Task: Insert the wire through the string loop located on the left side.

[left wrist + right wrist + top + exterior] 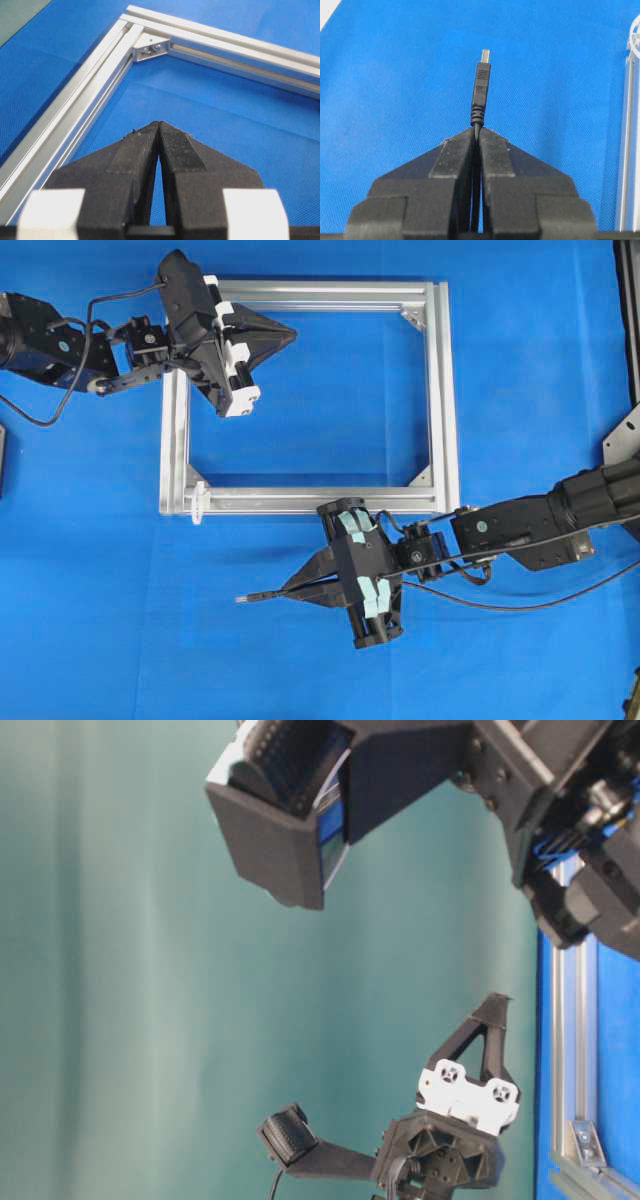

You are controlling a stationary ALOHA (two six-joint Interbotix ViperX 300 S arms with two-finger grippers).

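Observation:
My right gripper (287,590) (477,130) hovers below the frame's lower bar, pointing left, shut on the wire (262,594). The wire's dark plug (480,87) sticks out past the fingertips and ends in a silvery point. The rest of the wire (520,605) trails back to the right under the arm. The string loop (197,502) is a small whitish thing at the lower left corner of the silver frame (440,390), above and left of the plug; it also shows as the string loop (635,37) at the view's right edge. My left gripper (292,337) (159,125) is shut on nothing inside the frame's upper left.
The square aluminium frame (75,115) (626,150) lies flat on the blue mat, with triangular corner brackets (150,46). A black cable (40,420) loops off the left arm. Dark equipment (625,435) stands at the right edge of the table.

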